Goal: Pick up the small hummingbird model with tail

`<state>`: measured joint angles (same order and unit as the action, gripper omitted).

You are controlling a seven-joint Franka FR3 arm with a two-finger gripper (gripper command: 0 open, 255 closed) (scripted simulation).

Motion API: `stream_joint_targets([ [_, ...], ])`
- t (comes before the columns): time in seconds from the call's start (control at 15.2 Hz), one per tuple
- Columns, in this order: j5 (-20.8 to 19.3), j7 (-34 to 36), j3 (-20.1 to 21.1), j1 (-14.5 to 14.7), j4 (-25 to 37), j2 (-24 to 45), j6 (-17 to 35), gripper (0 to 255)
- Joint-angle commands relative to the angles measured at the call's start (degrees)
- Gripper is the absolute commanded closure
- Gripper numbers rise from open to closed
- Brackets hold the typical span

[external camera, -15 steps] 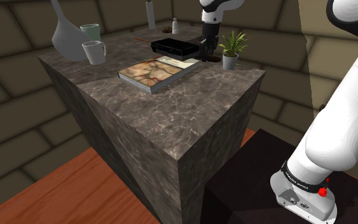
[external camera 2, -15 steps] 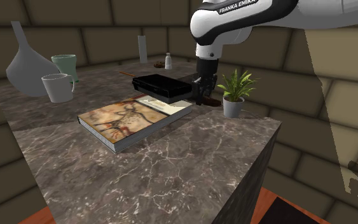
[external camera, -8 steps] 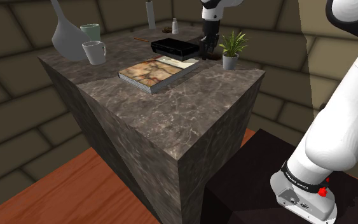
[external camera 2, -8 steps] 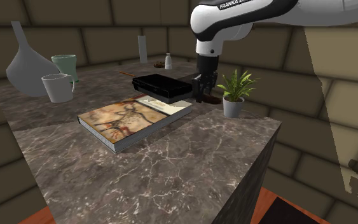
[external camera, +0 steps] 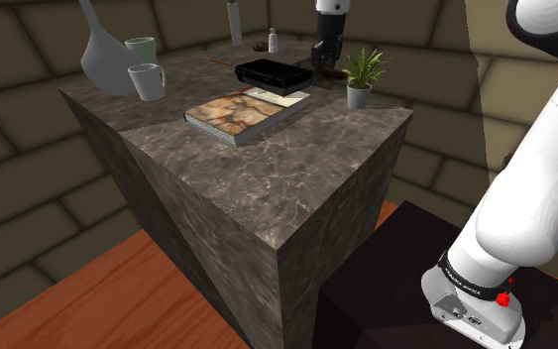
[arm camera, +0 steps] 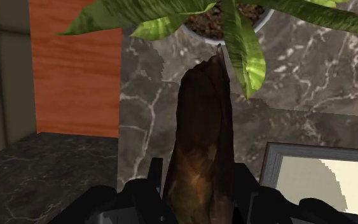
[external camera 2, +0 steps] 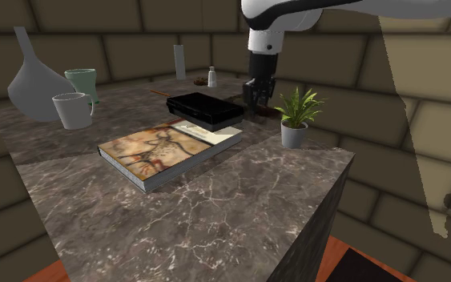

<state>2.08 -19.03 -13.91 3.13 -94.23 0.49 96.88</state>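
The marble counter (external camera: 267,188) carries everything. The white arm (external camera: 554,149) reaches across it from the stand so the hand can drop straight down. A book (external camera: 242,109) lies mid-counter, with a flat black box (external camera: 272,71) overlapping its far end. A potted plant (external camera: 361,74) stands by the edge at the shoulder view's right. Between box and plant hangs the gripper (external camera 2: 255,100), pinching the brown hummingbird model (arm camera: 199,140) around its body. The tail points at the pot. It seems just clear of the surface.
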Motion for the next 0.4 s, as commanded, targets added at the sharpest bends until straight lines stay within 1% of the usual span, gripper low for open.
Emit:
stream_joint_targets([
  [0.0, 0.2, -0.1, 0.0, 0.0, 2.3, 0.6, -1.7, 255],
  [0.2, 0.3, -0.1, -0.1, -0.1, 5.4, 1.2, -4.2, 255],
  [0.33, 0.3, -0.1, -0.1, -0.1, 5.5, 1.2, -4.3, 255],
])
